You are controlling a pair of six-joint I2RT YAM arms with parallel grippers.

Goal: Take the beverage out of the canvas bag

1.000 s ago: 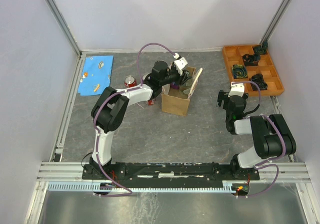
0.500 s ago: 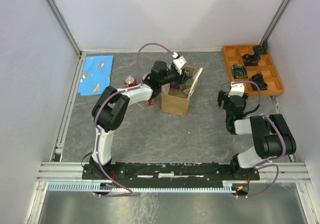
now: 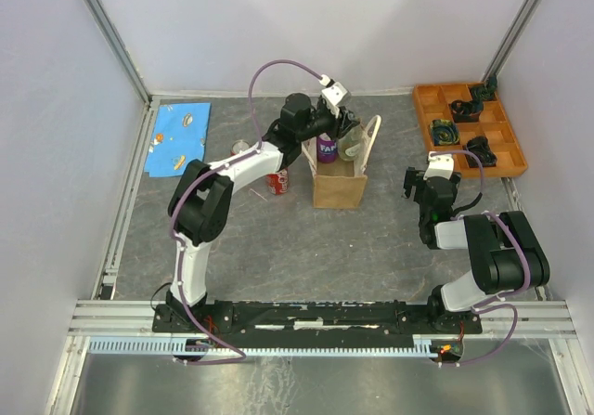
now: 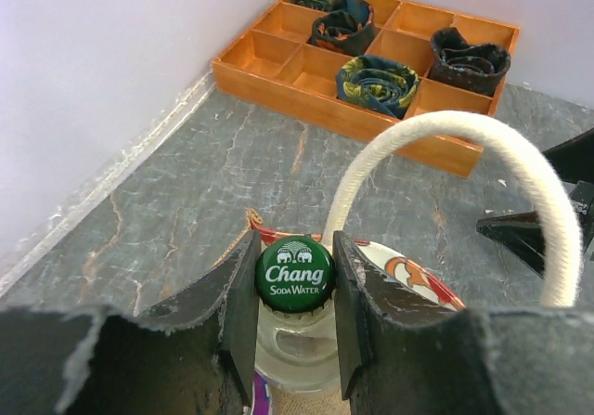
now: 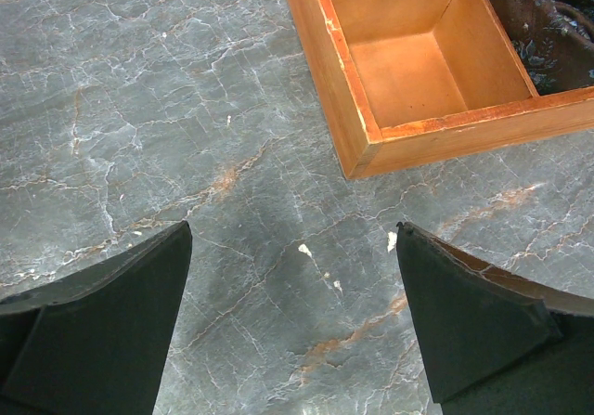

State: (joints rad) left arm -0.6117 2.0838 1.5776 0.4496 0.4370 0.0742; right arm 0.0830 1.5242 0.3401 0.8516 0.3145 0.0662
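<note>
The left gripper [image 3: 344, 127], closed tight on the bottle [image 4: 295, 274], has just raised it, so the bottle's top now rises above the bag [image 3: 339, 190], its body still inside.

The worktop [image 5: 186, 109] is grey veined stone-look, matt. The tray [image 5: 329, 81]: smooth orange wood. The bottle [image 4: 295, 345]: clear glass; its cap [image 4: 295, 274]: glossy green metal. The bag handle [image 4: 464, 129]: cream woven cord.

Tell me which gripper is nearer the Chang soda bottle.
Left: its fingers clamp the bottle at its cap. The right gripper hangs open apart, near the orange tray.
</note>
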